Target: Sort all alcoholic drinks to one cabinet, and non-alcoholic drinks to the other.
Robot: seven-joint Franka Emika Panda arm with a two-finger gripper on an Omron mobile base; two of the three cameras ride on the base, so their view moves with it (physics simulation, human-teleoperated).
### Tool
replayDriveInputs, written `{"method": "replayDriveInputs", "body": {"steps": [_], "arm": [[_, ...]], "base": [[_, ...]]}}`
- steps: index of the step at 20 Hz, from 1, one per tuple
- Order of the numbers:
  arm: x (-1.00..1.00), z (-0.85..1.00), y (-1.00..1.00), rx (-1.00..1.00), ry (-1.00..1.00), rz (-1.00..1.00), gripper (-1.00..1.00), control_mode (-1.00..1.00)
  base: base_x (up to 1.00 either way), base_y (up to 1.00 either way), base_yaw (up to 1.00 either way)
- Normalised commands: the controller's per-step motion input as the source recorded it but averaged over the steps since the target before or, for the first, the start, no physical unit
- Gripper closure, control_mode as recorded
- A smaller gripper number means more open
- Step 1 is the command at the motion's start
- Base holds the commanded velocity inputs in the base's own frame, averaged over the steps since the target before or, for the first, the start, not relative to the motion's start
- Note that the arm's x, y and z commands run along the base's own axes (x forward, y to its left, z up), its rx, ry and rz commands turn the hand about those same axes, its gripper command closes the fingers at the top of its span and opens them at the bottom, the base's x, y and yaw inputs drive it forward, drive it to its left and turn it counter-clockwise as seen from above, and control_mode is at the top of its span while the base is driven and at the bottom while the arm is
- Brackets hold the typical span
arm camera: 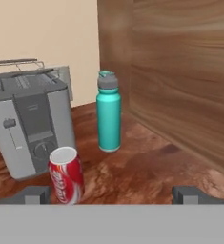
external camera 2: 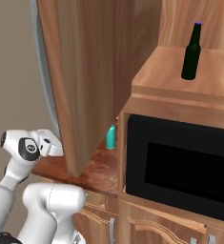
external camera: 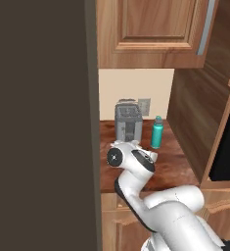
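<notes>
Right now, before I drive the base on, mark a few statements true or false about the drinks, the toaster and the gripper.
1. The teal cylindrical bottle with a grey cap stands upright on the brown wooden counter. True.
2. The small red soda can with a silver top lies on its side. False: it stands upright, in front of the grey toaster.
3. The slim dark-green bottle with a purple cap stands on the wooden ledge above the black microwave. True.
4. The gripper is shut on the teal bottle. False: its fingertips are wide apart, holding nothing.
5. The teal bottle touches the toaster. False: a gap separates them.
</notes>
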Motion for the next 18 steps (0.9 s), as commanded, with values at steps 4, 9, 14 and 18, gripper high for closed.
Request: {"method": "replayDriveInputs", "body": {"steps": [4,9,14,18], "arm": [[0.11,-0.14,0.0,-0.04,0.0,-0.06,-1.0,-1.0],[0.15,-0.12,0.0,-0.02,0.0,-0.02,-1.0,-1.0],[0.17,-0.08,-0.02,0.0,0.0,0.0,-1.0,-1.0],[0.15,-0.1,-0.05,0.0,0.0,0.0,-1.0,-1.0]], "base": [[0.0,0.0,0.0],[0.0,0.0,0.0],[0.0,0.0,0.0],[0.0,0.0,0.0]]}}
